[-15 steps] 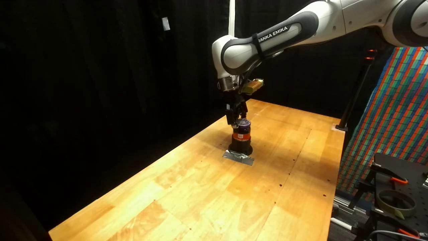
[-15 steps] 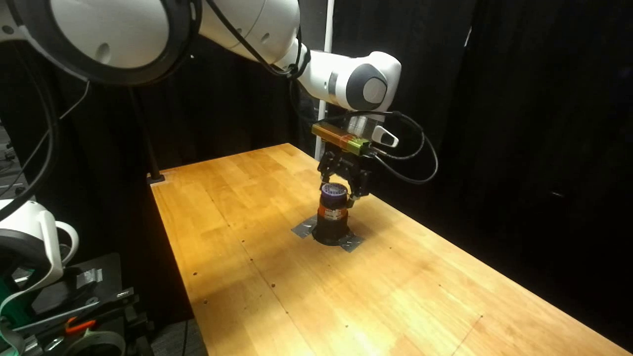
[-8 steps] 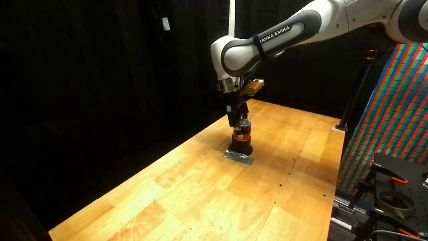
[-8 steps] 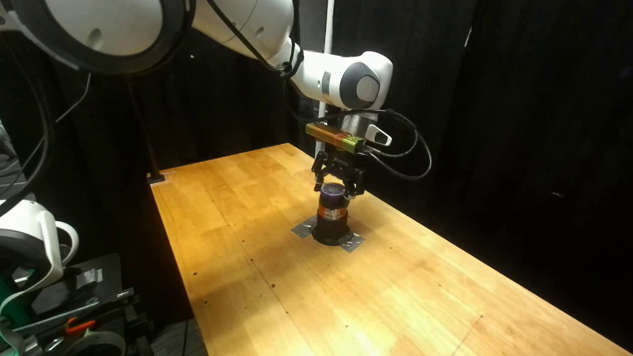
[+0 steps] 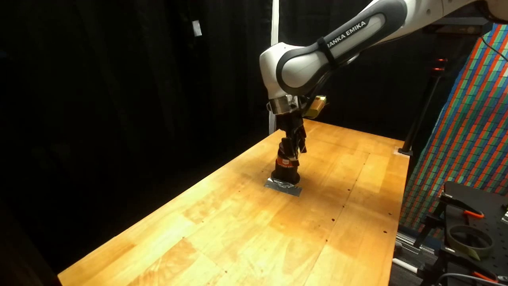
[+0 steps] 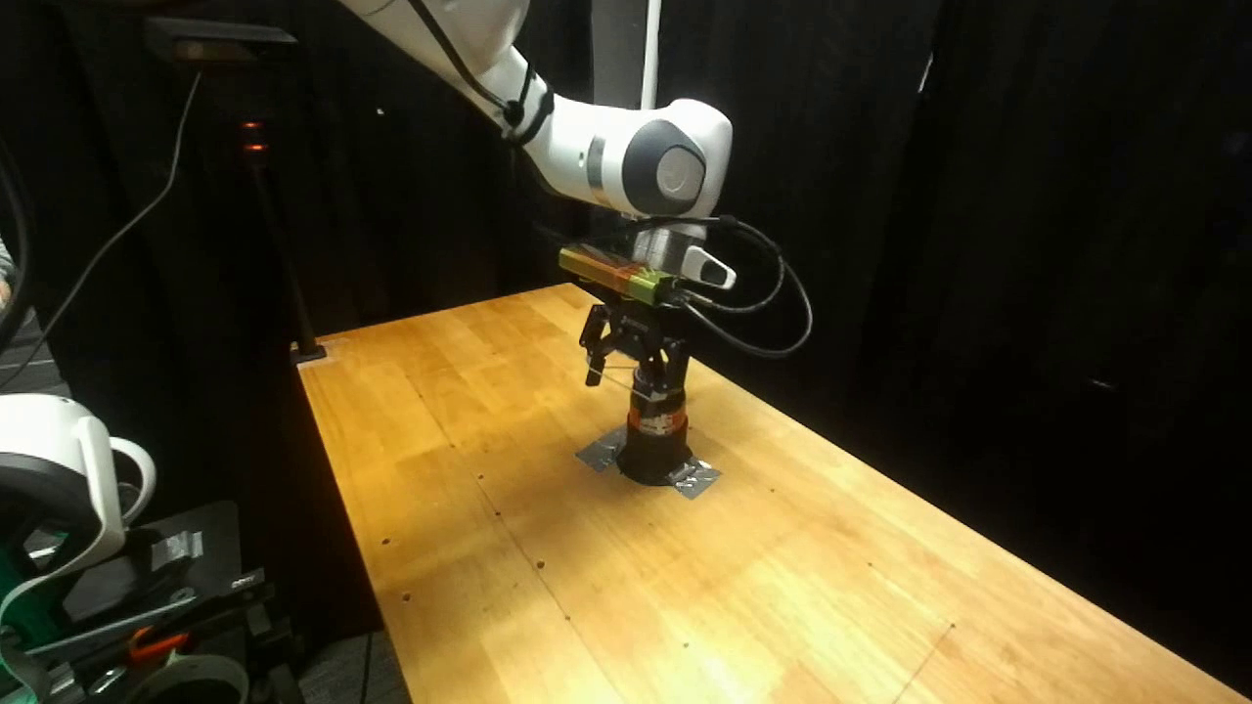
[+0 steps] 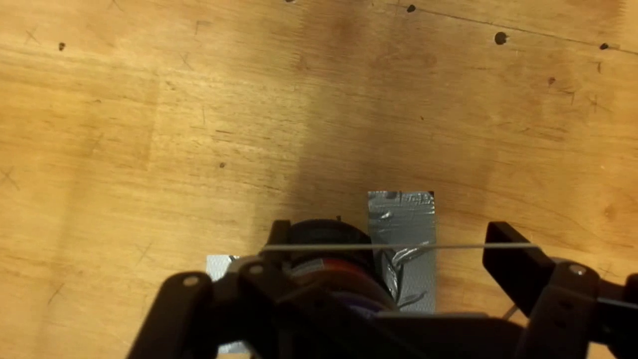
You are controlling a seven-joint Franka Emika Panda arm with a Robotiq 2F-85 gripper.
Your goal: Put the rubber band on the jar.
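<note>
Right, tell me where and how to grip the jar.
Take the jar by its upper part, above the orange label, probably from straight above: it stands upright, narrower there than at its flared foot, where tape would likely crowd a grip.

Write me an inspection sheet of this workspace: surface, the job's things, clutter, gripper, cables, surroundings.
Surface: wooden table, dotted with small dark holes.
Jar: upright on the table, grey tape at its base.
Rubber band: stretched between the spread fingers; whether it touches the jar cannot be told.
Clutter: beside the table, a dark stand with what looks like a tape roll.
Gripper: open, one finger overlapping the jar in every view; contact unclear.
Cables: black cable looping beside the arm.
Surroundings: black curtain, multicoloured patterned panel.
</note>
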